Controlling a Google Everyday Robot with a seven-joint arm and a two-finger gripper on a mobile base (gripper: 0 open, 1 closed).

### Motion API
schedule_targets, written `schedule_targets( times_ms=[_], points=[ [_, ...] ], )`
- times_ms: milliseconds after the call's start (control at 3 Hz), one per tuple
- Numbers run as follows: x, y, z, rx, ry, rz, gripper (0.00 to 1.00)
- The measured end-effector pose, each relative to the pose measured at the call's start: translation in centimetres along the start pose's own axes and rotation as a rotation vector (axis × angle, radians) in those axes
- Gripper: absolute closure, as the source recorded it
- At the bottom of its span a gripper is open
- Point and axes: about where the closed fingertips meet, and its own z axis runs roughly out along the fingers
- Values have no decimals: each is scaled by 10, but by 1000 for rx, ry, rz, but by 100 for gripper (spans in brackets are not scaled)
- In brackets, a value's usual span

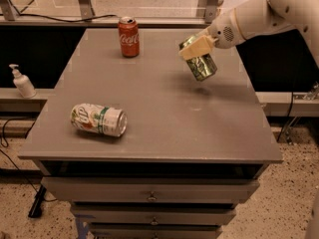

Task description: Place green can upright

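The green can (202,64) hangs in the air above the far right part of the grey table (164,108), tilted, nearly upright. My gripper (195,48) is shut on the green can's upper part, with a tan finger (197,49) across it. The white arm reaches in from the upper right. The can's shadow lies on the tabletop just below it.
A red cola can (129,36) stands upright at the table's far middle. A white can with a green band (98,119) lies on its side near the front left. A soap dispenser (22,82) stands on a ledge at the left. Drawers (149,197) sit below the tabletop.
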Motion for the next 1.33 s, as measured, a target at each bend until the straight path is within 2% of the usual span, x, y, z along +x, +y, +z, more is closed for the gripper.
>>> schedule_targets(
  times_ms=[333,667,1000,1333],
  points=[
    [-9,-2,-12,-37,-195,-7,100],
    [-19,-3,-26,-65,-350,-50,100],
    [-22,-1,-24,-74,-359,-61,100],
    [-12,1,-25,-81,-441,-57,100]
  ],
)
